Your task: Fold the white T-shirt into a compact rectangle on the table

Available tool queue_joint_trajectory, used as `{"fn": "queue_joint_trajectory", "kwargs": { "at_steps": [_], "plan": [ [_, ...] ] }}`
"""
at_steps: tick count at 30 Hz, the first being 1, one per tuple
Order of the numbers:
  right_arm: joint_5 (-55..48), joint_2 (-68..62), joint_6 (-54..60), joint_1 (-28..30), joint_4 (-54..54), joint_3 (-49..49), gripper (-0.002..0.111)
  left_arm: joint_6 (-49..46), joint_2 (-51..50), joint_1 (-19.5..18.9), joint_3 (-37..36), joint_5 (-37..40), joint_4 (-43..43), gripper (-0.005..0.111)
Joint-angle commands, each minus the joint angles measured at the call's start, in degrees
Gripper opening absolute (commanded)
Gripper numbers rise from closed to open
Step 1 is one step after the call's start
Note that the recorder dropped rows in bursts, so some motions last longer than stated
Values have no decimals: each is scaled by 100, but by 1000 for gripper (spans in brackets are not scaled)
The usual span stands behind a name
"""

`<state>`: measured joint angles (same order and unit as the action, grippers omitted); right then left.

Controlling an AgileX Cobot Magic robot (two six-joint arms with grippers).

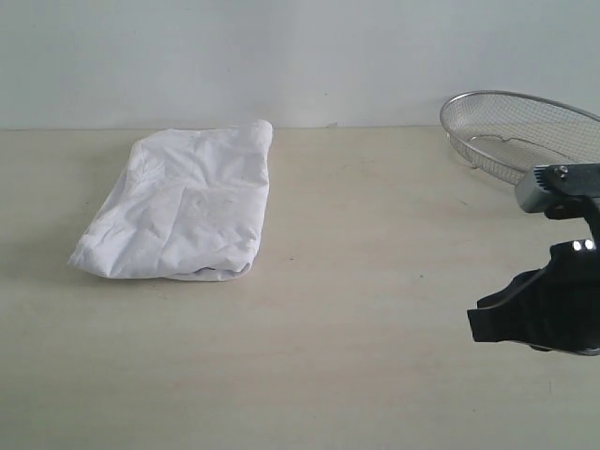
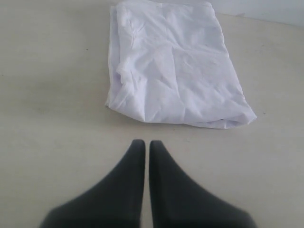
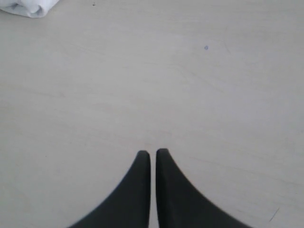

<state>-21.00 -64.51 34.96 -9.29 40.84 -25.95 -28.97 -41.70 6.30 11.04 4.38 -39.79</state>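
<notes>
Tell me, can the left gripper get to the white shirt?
Probably yes. The white T-shirt lies just ahead of the left gripper, with nothing but table between them. The gripper is shut, so it would need to open first.

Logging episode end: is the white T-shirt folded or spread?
Folded. The white T-shirt lies as a compact layered rectangle on the table, no sleeves sticking out.

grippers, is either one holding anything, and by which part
Nothing is held. The left gripper and the right gripper are both shut with nothing between them, and the white T-shirt lies folded on the table, apart from both.
</notes>
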Motion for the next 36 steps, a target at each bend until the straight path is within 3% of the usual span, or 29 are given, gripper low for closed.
{"fn": "queue_joint_trajectory", "kwargs": {
  "at_steps": [1,22,36],
  "plan": [
    [60,65,19,17,-7,28,0,-19,29,26,-24,-8,-20,5],
    [972,198,33,17,-28,28,0,-19,29,26,-24,1,-20,5],
    [1644,2726,1171,120,-264,28,0,-19,29,26,-24,-11,-20,5]
  ]
}}
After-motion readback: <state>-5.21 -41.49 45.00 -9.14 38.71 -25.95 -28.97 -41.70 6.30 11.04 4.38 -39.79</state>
